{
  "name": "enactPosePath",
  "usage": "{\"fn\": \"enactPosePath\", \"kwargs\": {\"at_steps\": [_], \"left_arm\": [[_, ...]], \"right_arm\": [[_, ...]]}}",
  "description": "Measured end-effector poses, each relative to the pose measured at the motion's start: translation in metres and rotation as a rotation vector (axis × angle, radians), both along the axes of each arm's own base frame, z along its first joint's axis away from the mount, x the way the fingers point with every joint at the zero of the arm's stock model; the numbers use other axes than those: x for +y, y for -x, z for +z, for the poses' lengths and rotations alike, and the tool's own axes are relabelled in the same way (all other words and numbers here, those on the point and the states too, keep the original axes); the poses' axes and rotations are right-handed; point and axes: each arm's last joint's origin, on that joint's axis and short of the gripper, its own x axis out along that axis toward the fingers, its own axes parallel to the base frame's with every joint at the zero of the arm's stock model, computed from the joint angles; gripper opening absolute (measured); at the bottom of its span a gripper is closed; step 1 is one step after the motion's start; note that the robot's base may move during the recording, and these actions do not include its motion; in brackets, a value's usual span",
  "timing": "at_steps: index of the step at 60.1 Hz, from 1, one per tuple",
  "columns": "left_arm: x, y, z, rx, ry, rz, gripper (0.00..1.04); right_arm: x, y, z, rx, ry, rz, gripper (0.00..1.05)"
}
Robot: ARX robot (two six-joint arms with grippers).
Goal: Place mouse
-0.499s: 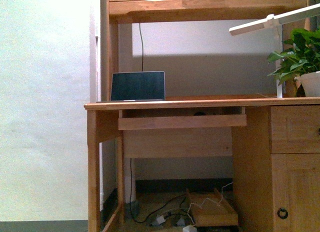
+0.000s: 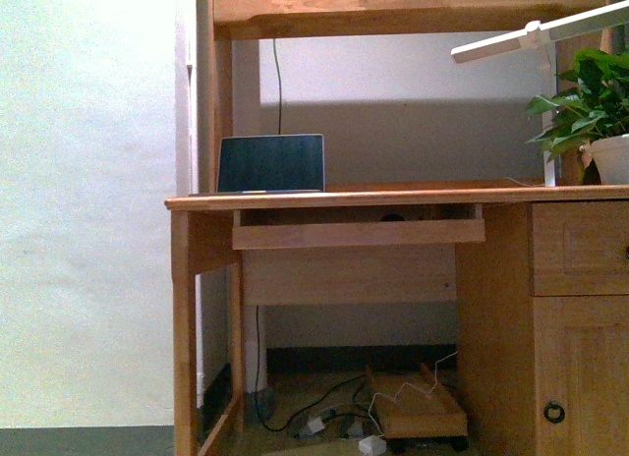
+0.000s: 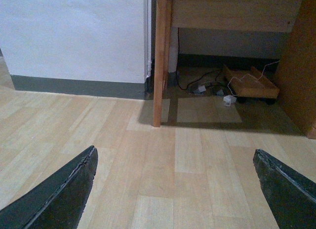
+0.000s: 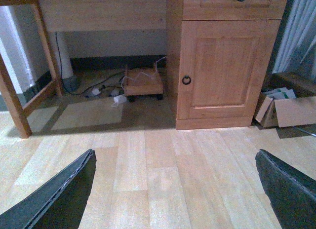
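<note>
A small dark rounded dome [image 2: 393, 218], which looks like the mouse, sits in the gap above the pull-out tray [image 2: 359, 235] under the wooden desk top [image 2: 393, 198]; only its top shows. Neither arm is in the front view. My left gripper [image 3: 174, 152] is open and empty, low over the wood floor in front of the desk's left leg [image 3: 161, 66]. My right gripper [image 4: 175, 152] is open and empty over the floor in front of the desk's cupboard door [image 4: 222, 66]. The mouse does not show in either wrist view.
A laptop [image 2: 270, 164] stands open on the desk at the left. A potted plant [image 2: 590, 112] and a white lamp arm [image 2: 531, 33] are at the right. Under the desk are cables and a wheeled wooden board [image 4: 143, 83]. Cardboard boxes [image 4: 289, 108] lie right of the cupboard.
The front view has shifted slightly; the desk sits a little higher in the picture than before. Nothing on the desk has moved.
</note>
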Motion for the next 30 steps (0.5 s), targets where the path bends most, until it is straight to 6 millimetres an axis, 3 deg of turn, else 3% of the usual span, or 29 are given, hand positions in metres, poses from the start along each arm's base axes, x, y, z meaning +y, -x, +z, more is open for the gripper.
{"fn": "enactPosePath", "kwargs": {"at_steps": [30], "left_arm": [[0.0, 0.0, 0.0, 0.0, 0.0, 0.0, 0.97]], "right_arm": [[0.0, 0.0, 0.0, 0.0, 0.0, 0.0, 0.97]]}}
